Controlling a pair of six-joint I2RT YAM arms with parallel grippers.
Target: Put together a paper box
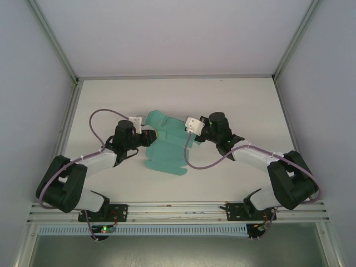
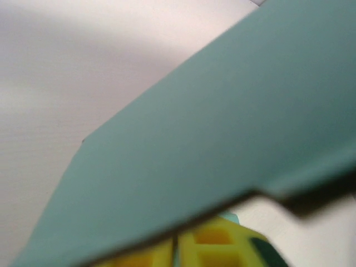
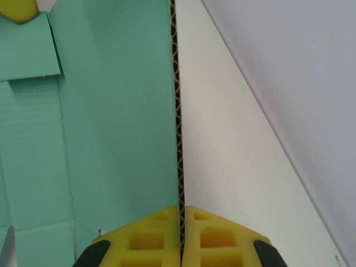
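The paper box [image 1: 167, 149] is a teal-green die-cut sheet, partly folded, lying mid-table between both arms. My left gripper [image 1: 146, 136] is at the sheet's left side. In the left wrist view a blurred teal flap [image 2: 222, 111] passes over its yellow fingers [image 2: 222, 245], which stand nearly together with a sliver of teal card between them. My right gripper [image 1: 192, 129] is at the sheet's right edge. Its yellow pads [image 3: 147, 239] are shut on an upright panel [image 3: 111, 111], seen edge-on with its corrugation showing. A yellow fingertip of the left gripper [image 3: 19, 10] shows beyond the card.
The white table [image 1: 239, 111] is enclosed by pale side walls with metal frame posts [image 1: 69, 111]. An aluminium rail [image 1: 178, 208] runs along the near edge, where both arm bases are bolted. Purple cables [image 1: 103, 114] loop above each forearm.
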